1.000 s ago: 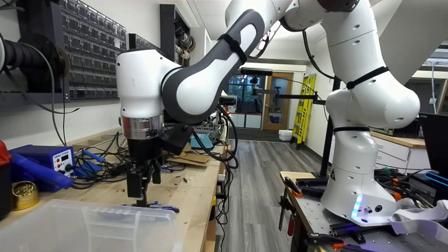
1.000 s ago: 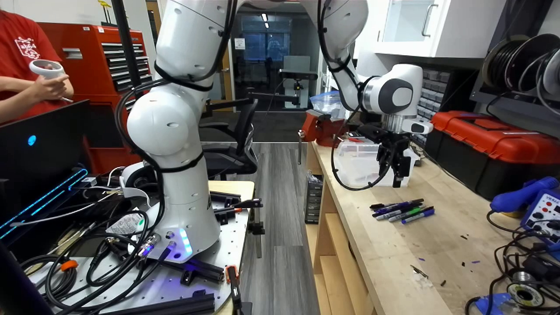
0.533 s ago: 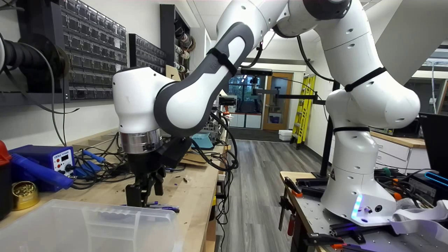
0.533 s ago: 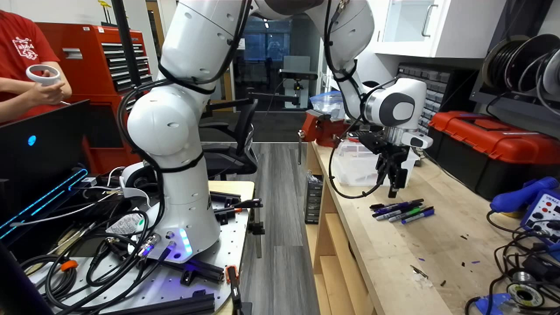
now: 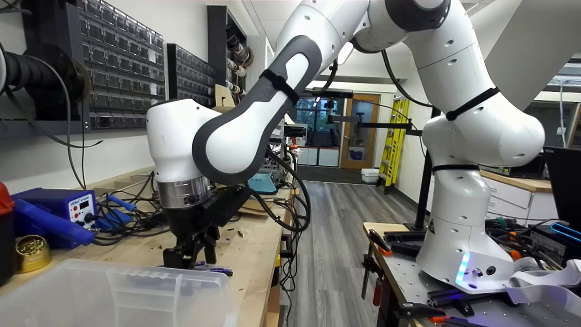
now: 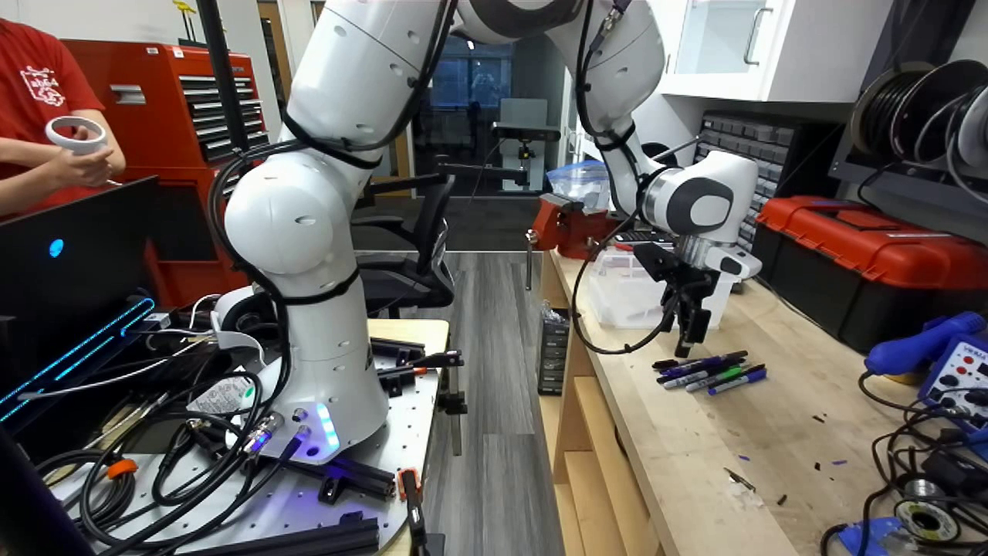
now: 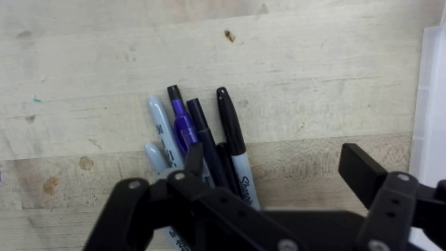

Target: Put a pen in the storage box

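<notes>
Several pens lie in a loose bundle on the wooden bench, seen in both exterior views [image 6: 712, 371] [image 5: 213, 269]. In the wrist view a black-capped Sharpie [image 7: 245, 174] lies at the bundle's right edge, beside dark, purple [image 7: 184, 125] and grey pens. My gripper [image 7: 275, 164] is open and empty. In the wrist view its left finger overlaps the pens; its right finger is over bare wood towards the box. The gripper also shows in both exterior views [image 6: 685, 347] [image 5: 193, 256], low beside the bundle. The translucent storage box [image 5: 136, 295] stands close by [image 6: 621, 297] [image 7: 427, 111].
A red-and-black toolbox [image 6: 872, 262] stands along the wall. A red vise [image 6: 571, 228] is beyond the box. A blue soldering station [image 5: 68, 206], a brass-wool tin [image 5: 32, 252] and tangled cables lie on the bench. A cable loop [image 6: 587, 340] hangs from the arm.
The arm has come down and the gripper has tilted. The gripper is now lower and nearer the pens. The pens and the storage box have not moved.
</notes>
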Controlling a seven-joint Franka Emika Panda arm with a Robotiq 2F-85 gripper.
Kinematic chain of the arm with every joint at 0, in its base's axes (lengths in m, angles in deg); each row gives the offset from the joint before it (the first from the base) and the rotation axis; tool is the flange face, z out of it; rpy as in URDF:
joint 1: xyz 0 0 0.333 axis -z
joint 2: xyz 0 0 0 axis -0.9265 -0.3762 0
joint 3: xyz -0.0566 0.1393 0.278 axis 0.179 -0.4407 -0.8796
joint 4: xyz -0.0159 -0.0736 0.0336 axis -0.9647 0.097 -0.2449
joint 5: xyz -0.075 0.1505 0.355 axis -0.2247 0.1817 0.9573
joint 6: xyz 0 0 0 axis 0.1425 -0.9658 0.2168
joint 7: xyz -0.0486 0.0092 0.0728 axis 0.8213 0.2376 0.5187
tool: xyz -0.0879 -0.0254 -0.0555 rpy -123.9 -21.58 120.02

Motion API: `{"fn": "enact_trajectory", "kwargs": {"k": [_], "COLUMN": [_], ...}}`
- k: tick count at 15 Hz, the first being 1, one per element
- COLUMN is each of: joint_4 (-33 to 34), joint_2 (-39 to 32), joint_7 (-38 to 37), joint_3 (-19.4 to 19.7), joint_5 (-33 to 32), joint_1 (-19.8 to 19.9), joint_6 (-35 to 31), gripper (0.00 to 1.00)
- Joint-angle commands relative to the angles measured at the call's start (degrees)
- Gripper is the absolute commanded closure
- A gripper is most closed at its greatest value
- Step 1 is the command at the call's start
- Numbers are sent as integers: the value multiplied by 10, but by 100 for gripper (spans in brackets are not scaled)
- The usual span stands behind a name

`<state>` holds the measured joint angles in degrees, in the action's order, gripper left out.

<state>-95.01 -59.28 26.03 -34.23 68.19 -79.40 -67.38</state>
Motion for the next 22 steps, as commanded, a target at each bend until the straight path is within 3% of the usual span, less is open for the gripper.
{"fn": "enact_trajectory", "kwargs": {"k": [1, 3, 5, 7, 9, 10, 13, 16, 18, 22], "joint_4": [17, 20, 21, 24, 29, 30, 29, 29, 29, 29], "joint_2": [-6, -9, -12, -16, -22, -25, -31, -36, -37, -38], "joint_7": [-4, 0, 3, 6, 8, 9, 12, 16, 20, 29], "joint_3": [9, 7, 6, 5, 5, 5, 7, 7, 6, 6], "joint_5": [20, 27, 32, 37, 41, 42, 40, 43, 46, 55], "joint_1": [-9, -7, -6, -5, -4, -4, -4, -1, 2, 7], "joint_6": [27, 32, 36, 41, 48, 49, 45, 49, 50, 43], "gripper": [0, 0, 26, 38, 21, 7, 0, 0, 28, 55]}}
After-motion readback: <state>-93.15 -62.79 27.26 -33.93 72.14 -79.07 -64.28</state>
